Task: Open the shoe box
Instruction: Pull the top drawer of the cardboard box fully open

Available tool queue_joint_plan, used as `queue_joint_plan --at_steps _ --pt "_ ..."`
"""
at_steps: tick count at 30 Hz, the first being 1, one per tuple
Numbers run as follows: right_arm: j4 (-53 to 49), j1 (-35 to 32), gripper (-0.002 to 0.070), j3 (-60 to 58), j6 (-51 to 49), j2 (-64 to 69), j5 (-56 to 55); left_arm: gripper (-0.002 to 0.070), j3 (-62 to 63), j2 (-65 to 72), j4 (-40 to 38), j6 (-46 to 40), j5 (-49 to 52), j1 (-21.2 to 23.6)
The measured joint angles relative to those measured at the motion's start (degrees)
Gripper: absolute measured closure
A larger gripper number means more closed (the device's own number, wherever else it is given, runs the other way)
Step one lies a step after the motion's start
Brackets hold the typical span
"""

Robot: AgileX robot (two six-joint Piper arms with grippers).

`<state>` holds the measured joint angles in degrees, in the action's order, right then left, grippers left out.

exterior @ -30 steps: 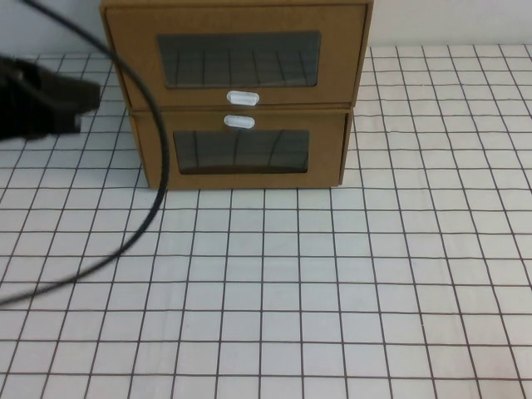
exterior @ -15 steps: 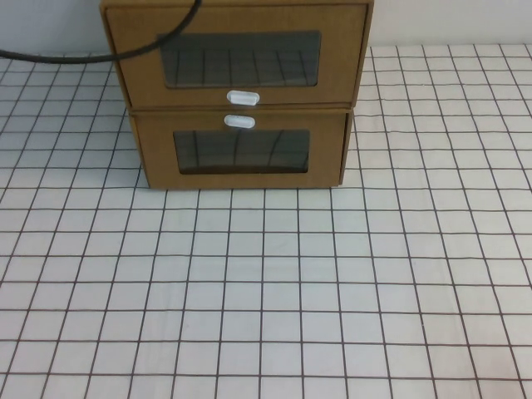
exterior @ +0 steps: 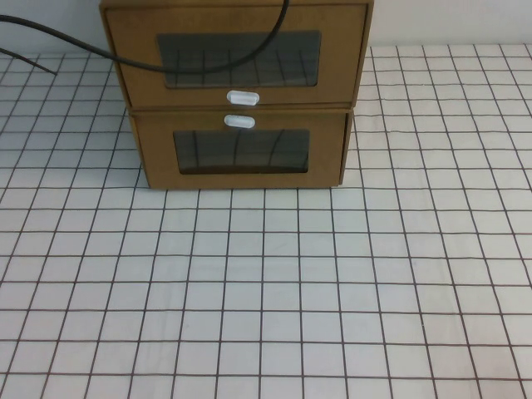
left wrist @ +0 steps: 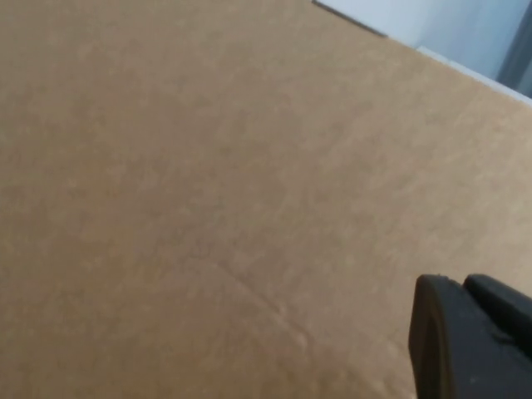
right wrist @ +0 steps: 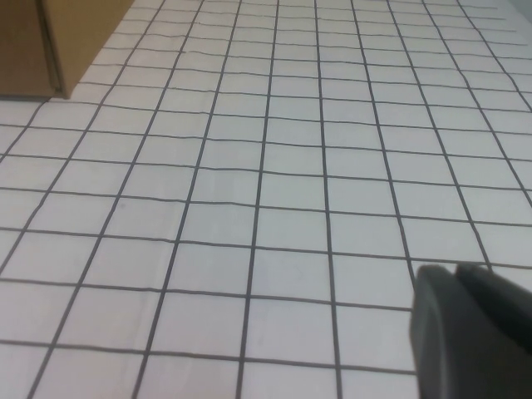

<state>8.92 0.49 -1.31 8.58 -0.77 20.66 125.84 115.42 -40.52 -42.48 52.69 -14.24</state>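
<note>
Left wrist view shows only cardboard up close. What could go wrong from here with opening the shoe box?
1. The left gripper sits close against plain cardboard, no white handle in its view; it may shove the upper box instead.
2. Its black cable hangs across that box's front and could snag.
3. The right gripper, shut over the table, braces nothing, so the box may slide.

A white tabletop (exterior: 332, 291) ruled with a dark square grid runs back to a plain pale wall (exterior: 449, 21).
</note>
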Motion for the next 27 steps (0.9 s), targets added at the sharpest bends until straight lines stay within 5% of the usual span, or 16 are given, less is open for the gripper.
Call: queue_joint_plan --at_steps 5,18,27 --pt "1.87 0.00 0.0689 0.00 0.00 0.00 -1.69 0.0677 0.10 0.65 2.22 -0.04 1.06 0.00" --pt "35.80 0.00 0.0689 0.00 0.00 0.00 -14.68 0.0677 0.23 1.27 2.59 -0.04 2.06 0.00" --pt "35.34 0.00 0.0689 13.49 0.00 7.97 0.54 0.0677 0.36 1.27 3.13 -0.04 2.20 0.00"
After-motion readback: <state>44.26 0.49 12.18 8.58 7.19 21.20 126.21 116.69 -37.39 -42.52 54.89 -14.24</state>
